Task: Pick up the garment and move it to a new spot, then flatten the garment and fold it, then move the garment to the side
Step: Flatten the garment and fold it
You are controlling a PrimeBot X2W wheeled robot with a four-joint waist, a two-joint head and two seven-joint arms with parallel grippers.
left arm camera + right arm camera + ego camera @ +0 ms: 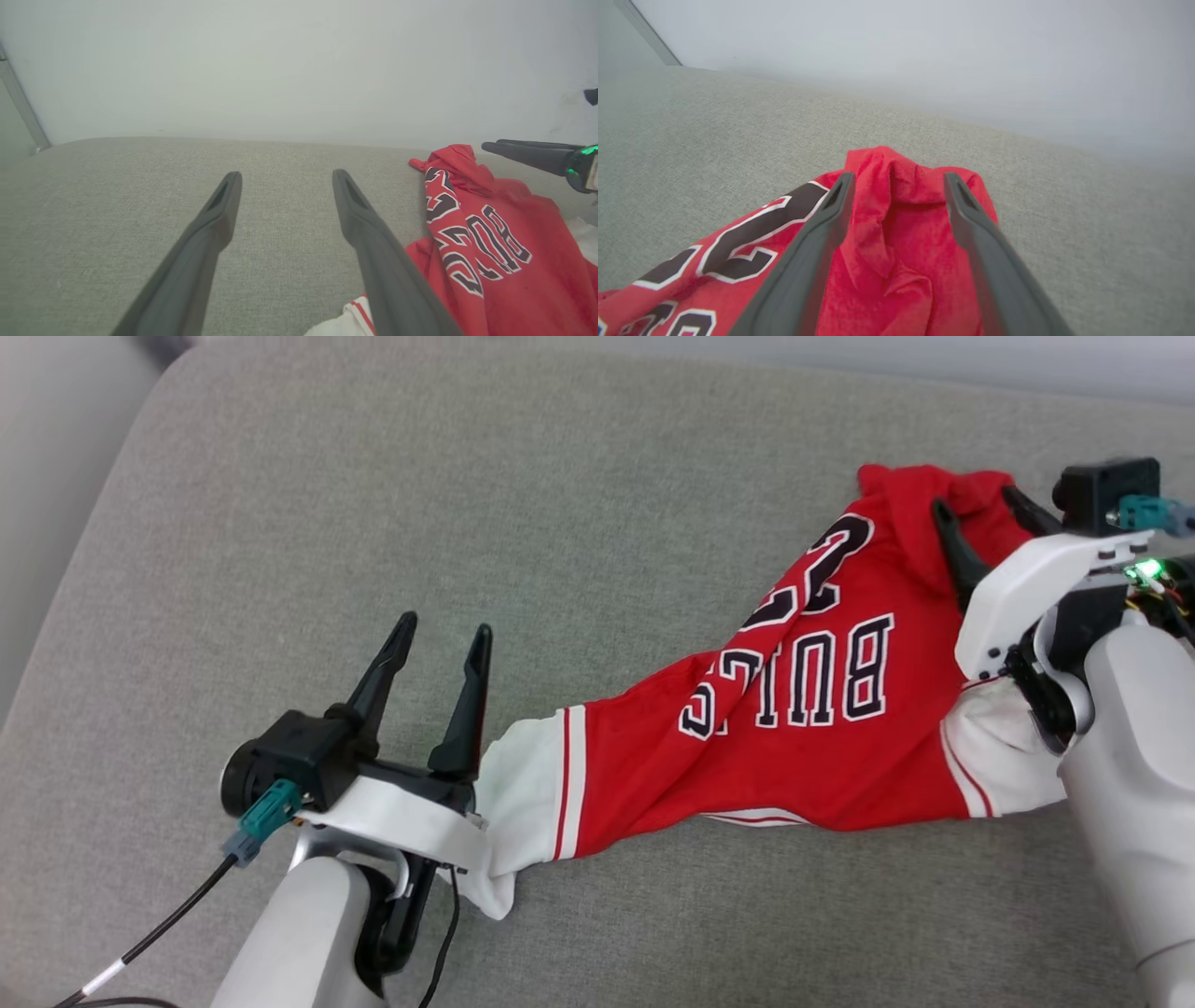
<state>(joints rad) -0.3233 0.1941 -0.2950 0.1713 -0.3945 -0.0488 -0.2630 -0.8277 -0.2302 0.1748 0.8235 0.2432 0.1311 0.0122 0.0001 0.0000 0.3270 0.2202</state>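
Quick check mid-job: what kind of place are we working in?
Likely an indoor room, on a sofa-like cushion or mattress: the grey woven surface has a rounded corner, a plain pale wall rises right behind it, and the red jersey lies on it.

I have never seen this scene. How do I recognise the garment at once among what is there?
Look first at the wide grey cushion. On its right half, between the left claw and the right claw, the garment lies crumpled. It is the one red thing there, with white sleeves and black, white-edged BULLS lettering.
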